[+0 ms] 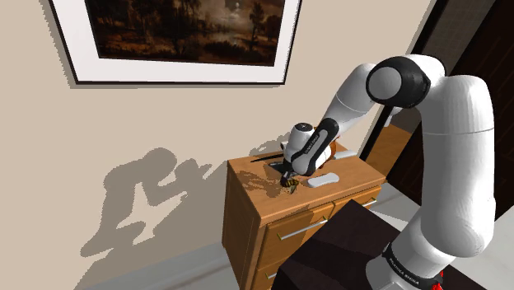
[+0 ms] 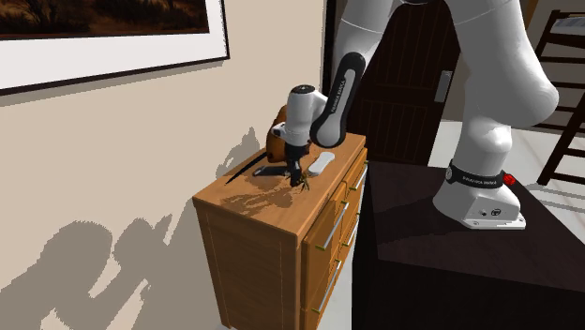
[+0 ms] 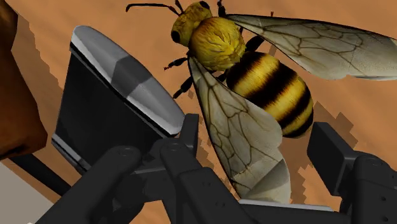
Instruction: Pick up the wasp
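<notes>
So the end effector [image 3: 261, 140] is hanging low over the top of a wooden dresser [image 1: 247, 202], with its fingers [image 3: 189, 130] spread wide and not clamped on anything. The wasp [image 3: 254, 70] is lying flat on the dresser top right under it. It's yellow with black stripes and pale veined wings. In the wrist view its striped abdomen and one wing run down into the gap between the two fingers, while its head points away from the hand. One wing tip comes really close to a finger, but I honestly can't tell if they touch.

Just outside that same finger there's a black, wedge-looking thing with a grey edge [image 3: 108, 89], and further out on that side a brown object [image 3: 16, 95] that I can't identify. On the other side of the end effector, toward the drawer fronts, there's a small flat white object [image 1: 324, 180] on the dresser top, close by but not touching.

From the shoulder view the arm bends down from its dark stand [image 1: 346, 247]. There's a big framed painting [image 1: 181, 33] on the beige wall above and behind the end effector.
</notes>
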You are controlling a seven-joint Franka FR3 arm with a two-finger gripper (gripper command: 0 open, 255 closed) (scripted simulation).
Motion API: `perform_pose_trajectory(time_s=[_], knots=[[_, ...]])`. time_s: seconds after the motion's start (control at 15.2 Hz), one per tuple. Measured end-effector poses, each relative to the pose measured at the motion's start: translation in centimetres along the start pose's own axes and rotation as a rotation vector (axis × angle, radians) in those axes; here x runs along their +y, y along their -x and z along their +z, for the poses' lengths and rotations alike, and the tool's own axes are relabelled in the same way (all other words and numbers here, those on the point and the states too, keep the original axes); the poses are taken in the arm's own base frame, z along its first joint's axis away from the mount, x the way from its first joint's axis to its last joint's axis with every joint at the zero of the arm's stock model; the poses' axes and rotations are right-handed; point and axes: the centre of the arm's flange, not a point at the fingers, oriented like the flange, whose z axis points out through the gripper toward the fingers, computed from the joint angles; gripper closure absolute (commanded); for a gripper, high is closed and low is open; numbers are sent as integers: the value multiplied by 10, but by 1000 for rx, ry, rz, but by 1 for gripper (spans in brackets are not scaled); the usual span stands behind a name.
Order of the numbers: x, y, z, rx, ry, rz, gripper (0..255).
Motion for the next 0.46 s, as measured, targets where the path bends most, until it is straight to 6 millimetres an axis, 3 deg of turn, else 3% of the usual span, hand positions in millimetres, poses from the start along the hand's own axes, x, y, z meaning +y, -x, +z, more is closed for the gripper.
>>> perform_pose_trajectory(time_s=[0.46], knots=[[7,-2,-35,1,0,0,255]])
